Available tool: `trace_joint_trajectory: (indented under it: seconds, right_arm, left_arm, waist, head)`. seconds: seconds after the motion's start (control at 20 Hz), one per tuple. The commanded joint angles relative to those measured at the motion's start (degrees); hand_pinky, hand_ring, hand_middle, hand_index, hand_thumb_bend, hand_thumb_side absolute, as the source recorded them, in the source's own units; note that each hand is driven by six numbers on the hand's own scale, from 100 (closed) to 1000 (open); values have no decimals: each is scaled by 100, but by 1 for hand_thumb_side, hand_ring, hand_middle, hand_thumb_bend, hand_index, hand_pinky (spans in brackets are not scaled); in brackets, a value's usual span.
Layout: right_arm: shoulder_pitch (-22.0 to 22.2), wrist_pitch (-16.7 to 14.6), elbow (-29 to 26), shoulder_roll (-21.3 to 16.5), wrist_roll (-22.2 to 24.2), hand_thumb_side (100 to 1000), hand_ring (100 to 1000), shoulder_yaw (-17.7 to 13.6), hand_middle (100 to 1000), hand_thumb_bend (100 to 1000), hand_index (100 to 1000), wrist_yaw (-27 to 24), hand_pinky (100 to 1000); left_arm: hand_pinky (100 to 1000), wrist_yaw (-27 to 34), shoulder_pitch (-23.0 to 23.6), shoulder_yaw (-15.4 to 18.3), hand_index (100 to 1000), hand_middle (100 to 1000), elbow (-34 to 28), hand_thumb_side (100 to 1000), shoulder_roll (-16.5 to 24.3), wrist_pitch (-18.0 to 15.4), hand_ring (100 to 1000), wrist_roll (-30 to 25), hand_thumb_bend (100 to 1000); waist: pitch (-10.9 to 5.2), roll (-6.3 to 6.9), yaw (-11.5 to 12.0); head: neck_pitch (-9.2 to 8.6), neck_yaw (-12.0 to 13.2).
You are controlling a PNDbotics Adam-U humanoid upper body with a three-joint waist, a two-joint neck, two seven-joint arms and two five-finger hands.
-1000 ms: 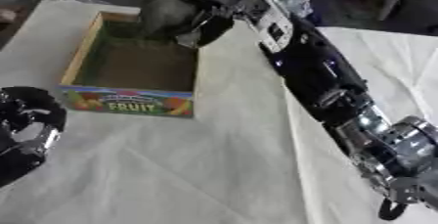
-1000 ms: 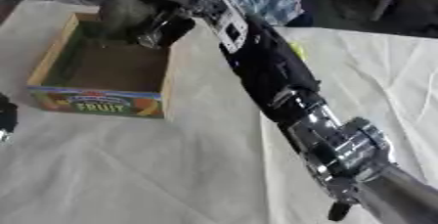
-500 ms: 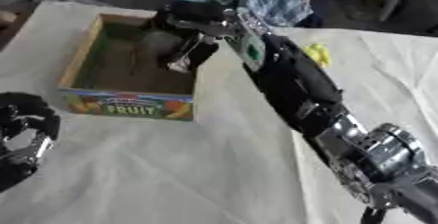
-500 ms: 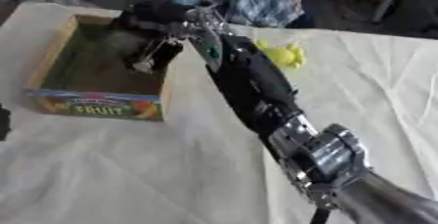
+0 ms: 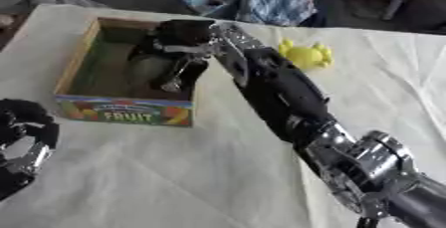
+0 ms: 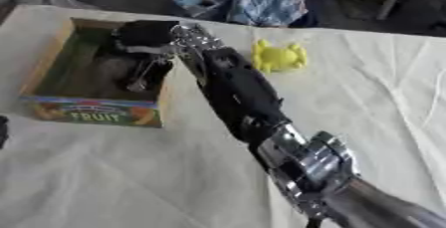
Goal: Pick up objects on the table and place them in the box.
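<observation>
Nearest to me, my left hand (image 5: pixel 22 140) hovers idle at the lower left corner above the table (image 5: pixel 174 182), fingers curled in and holding nothing. I keep it parked there so it stays out of the working arm's path.

My right arm runs from the lower right up across the cloth to the box (image 5: pixel 122 110), a cardboard tray with "FRUIT" printed on its near wall. My right hand (image 5: pixel 178 48) hangs over the box interior, fingers (image 5: pixel 174 77) pointing sideways to the left and curved, relaxed. I see something between them and the thumb.

Between those fingers and the thumb, inside the box, lies a rounded greyish-green thing (image 5: pixel 148 70); I cannot tell whether the fingertips touch it. My judgement: this item is delivered and the hand is positioned for release or withdrawal.

Beyond the fingers and off to their right, a yellow toy (image 6: pixel 278 56) sits on the cloth outside the box, well apart from it. It looks like the next pick.
</observation>
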Motion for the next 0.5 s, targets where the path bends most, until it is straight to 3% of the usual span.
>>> trace_joint_trajectory:
  seconds: [0.05, 0.25, 0.5]
  right_arm:
    - [-185, -25, -88, -8, -249, 381, 554, 55, 585, 100, 810, 267, 639]
    - [-189, -25, -76, 17, -443, 415, 701, 154, 748, 126, 888, 561, 709]
    - [-214, -25, -86, 32, -546, 486, 775, 269, 821, 146, 917, 707, 755]
  left_arm:
    - [538, 34, -80, 6, 656, 566, -136, 100, 40, -11, 626, -17, 333]
    - [538, 33, -87, 7, 656, 566, -128, 100, 39, -12, 626, -15, 335]
    - [537, 32, -88, 5, 655, 566, -118, 100, 38, -14, 626, -16, 338]
  waist:
    - [-112, 36, 10]
    - [-120, 15, 12]
    - [-127, 4, 0]
  head:
    - [-45, -19]
    - [-52, -10]
    - [-56, 2]
